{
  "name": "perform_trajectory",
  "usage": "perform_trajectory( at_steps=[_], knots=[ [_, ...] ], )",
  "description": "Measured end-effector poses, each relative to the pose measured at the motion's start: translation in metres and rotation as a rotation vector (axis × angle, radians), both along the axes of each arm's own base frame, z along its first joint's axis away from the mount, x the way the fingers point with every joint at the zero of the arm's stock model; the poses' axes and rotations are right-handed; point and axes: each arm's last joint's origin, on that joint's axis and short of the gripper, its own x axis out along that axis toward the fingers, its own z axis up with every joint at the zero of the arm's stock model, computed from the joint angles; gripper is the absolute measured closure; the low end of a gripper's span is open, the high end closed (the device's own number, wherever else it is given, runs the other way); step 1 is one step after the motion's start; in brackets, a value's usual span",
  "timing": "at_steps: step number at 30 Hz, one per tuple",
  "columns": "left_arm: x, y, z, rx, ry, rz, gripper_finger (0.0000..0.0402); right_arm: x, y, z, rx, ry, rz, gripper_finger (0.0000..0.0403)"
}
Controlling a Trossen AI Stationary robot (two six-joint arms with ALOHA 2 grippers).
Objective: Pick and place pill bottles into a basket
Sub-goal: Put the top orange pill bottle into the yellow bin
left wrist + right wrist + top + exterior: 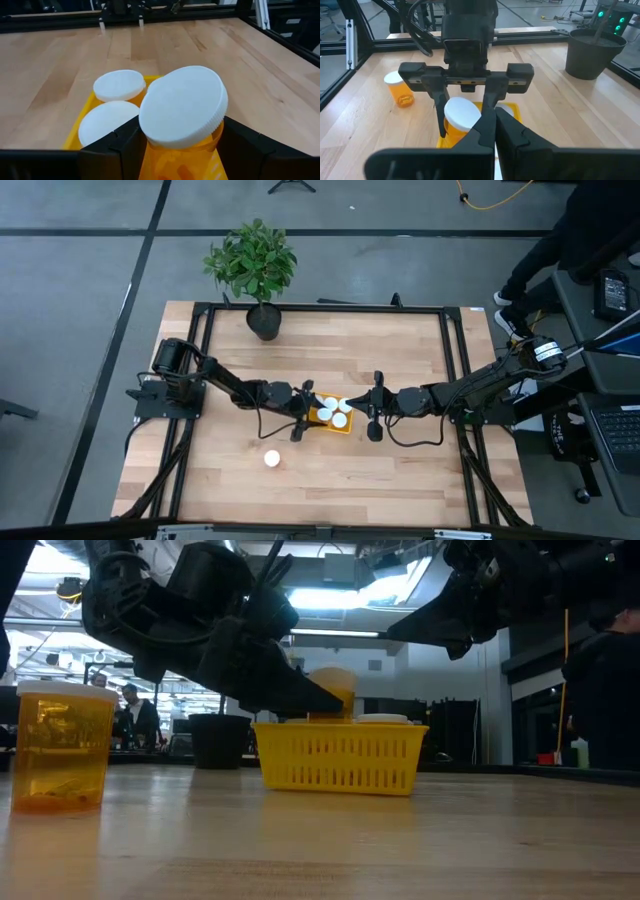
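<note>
A: Describe the surface.

B: A pale wooden worktop point(400, 470) inside a dark frame. A potted plant point(255, 265) stands at its far edge, well away from both arms.

A: Task progress?

B: Partly complete. The basket point(331, 427) sits at mid-worktop between the two end effectors. The high view shows five white caps at the basket, one of them on the held bottle point(182, 112); four bottles are already seated. One loose bottle point(271, 459) stands upright on the worktop, on the near side of the left end effector and clear of the basket. My judgement: the held bottle must be released, then the loose one collected. Six bottles are visible in all.

A: Left end effector point(302, 412) state and pose?

B: Clamped on the held bottle, one finger on each side of the orange body just under the cap. The bottle is tilted, inside the rim, over the left-middle part of the basket. Two seated caps lie just beyond it. The arm reaches in low and nearly level from the left.

A: Right end effector point(374, 418)?

B: It waits beside the basket's right side, pointed at it. The right wrist view shows its fingers pressed together, holding nothing.
</note>
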Motion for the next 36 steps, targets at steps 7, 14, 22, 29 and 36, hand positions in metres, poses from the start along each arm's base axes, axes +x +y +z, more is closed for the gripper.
perform_trajectory(
  at_steps=[7,14,22,29,36],
  knots=[
    [-0.0001,-0.0005,-0.0002,0.001,0.003,0.006,0.0191,0.0000,0.0000,0.0000,0.000,0.000,0.000,0.0398],
    [0.0000,0.0001,0.0000,-0.009,0.001,0.031,0.0168,0.0000,0.0000,0.0000,0.003,0.000,-0.001,0.0398],
    [0.0001,0.0001,0.0001,-0.013,0.001,0.032,0.0151,0.0000,0.0000,0.0000,0.003,0.000,-0.001,0.0398],
    [0.0005,0.0001,0.0016,-0.005,-0.016,0.030,0.0151,0.0000,0.0000,0.0000,0.003,0.000,-0.001,0.0398],
    [0.0015,0.0000,0.0052,0.015,-0.057,0.022,0.0151,0.0000,0.0001,-0.0001,0.003,0.001,0.000,0.0398]
  ],
)
